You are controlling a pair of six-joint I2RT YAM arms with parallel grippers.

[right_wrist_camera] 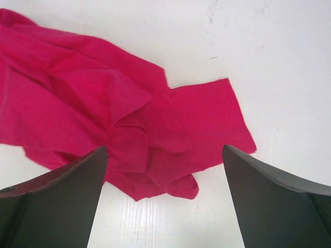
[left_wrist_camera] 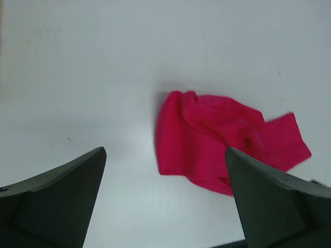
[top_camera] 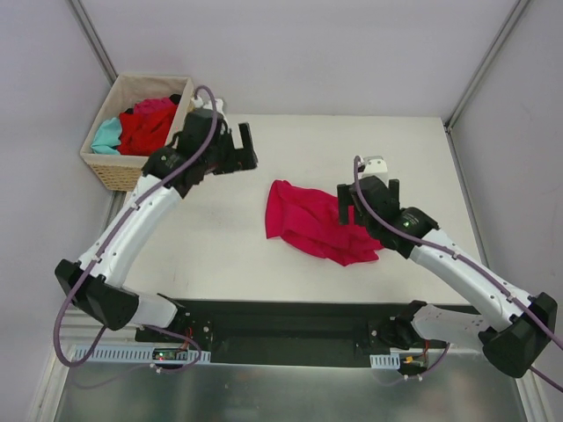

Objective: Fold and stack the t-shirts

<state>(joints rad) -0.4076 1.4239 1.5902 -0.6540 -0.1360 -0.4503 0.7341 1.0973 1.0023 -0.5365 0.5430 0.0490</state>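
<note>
A magenta-pink t-shirt (top_camera: 315, 222) lies crumpled in the middle of the white table. It also shows in the left wrist view (left_wrist_camera: 222, 139) and the right wrist view (right_wrist_camera: 108, 113). My left gripper (top_camera: 236, 148) is open and empty, held above the table to the shirt's upper left. My right gripper (top_camera: 367, 200) is open and empty, well above the shirt's right part. A red t-shirt (top_camera: 146, 128), a teal one (top_camera: 107, 136) and a pink one (top_camera: 157, 107) lie in the wicker basket.
The tan wicker basket (top_camera: 113, 171) stands at the table's far left corner, beside my left arm. Grey walls close in the table on the left, back and right.
</note>
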